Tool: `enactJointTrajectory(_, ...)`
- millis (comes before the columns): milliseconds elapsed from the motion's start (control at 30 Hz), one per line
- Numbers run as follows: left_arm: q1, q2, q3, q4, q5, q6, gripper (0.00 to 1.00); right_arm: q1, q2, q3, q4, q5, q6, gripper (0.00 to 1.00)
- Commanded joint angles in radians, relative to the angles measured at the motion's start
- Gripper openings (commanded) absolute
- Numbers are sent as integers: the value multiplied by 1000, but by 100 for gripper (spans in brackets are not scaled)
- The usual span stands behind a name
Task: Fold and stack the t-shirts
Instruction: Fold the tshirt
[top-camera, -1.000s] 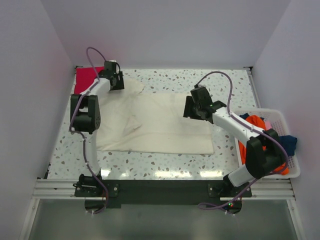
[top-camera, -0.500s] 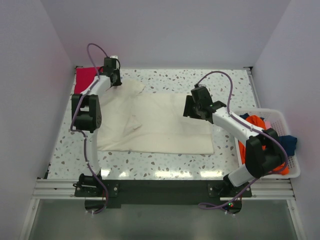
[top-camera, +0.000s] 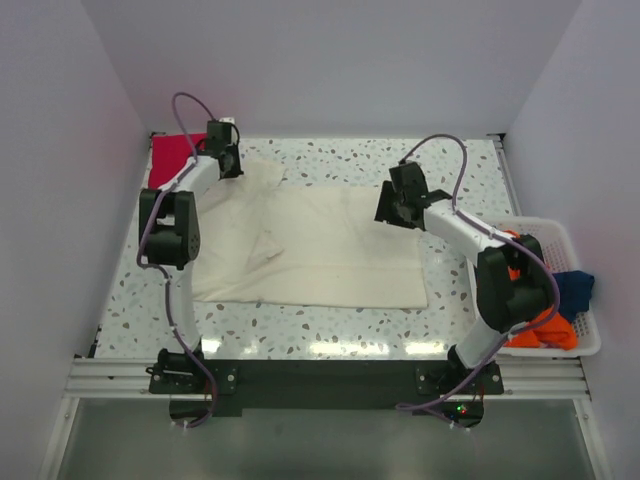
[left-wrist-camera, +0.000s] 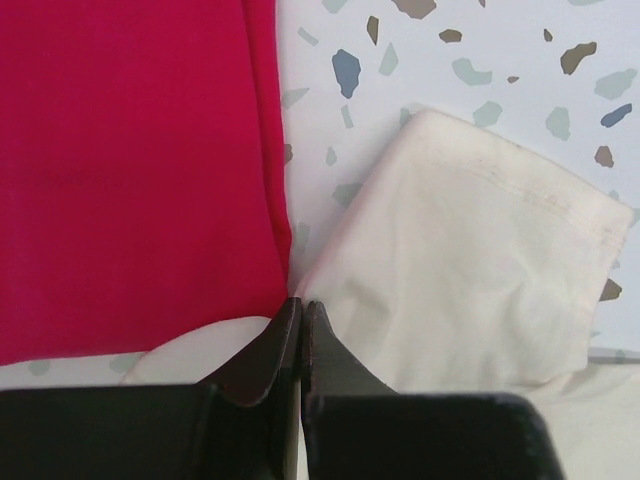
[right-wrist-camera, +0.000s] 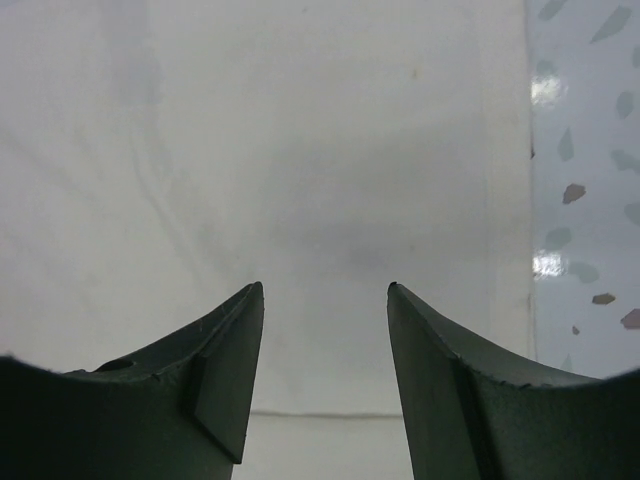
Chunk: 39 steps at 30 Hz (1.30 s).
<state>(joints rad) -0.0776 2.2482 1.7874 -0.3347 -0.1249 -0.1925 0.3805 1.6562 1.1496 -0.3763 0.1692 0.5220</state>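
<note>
Lying flat on the table (top-camera: 450, 160): a cream t-shirt (top-camera: 320, 250).
Left gripper (left-wrist-camera: 300, 310) sits closed at its sleeve edge, beside a red t-shirt (left-wrist-camera: 130, 170); right gripper (right-wrist-camera: 325, 300) stands wide above it.

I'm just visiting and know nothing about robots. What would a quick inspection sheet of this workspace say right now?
Surface: speckled table, glossy.
Job's things: cream t-shirt spread flat in the middle; red t-shirt at the far left corner; orange t-shirt and blue t-shirt bunched in the white basket on the right.
Clutter: nothing seen.
Grippers: left gripper shut at the cream sleeve's edge, beside the red t-shirt; whether it pinches cloth is unclear. Right gripper open over the cream t-shirt, holding nothing.
Cables: purple cables loop above both arms.
Surroundings: plain white walls on three sides.
</note>
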Motion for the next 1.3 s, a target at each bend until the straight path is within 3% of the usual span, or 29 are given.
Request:
enactJointTrajectory(0, 10, -105, -40, 75, 25, -15, 0, -78, 59, 100, 59, 67, -34, 56)
enactJointTrajectory(267, 10, -125, -68, 97, 48, -24, 0, -204, 308, 294, 129, 99, -79, 49)
enactJointTrajectory(533, 10, -124, -68, 105, 61, -22, 0, -247, 465, 427, 200, 89, -83, 45)
enactJointTrajectory(833, 10, -118, -71, 105, 53, -13, 0, -249, 550, 499, 208, 67, -62, 44)
enactJointTrajectory(1267, 10, -119, -72, 100, 54, -13, 0, -252, 587, 545, 113, 61, -28, 31)
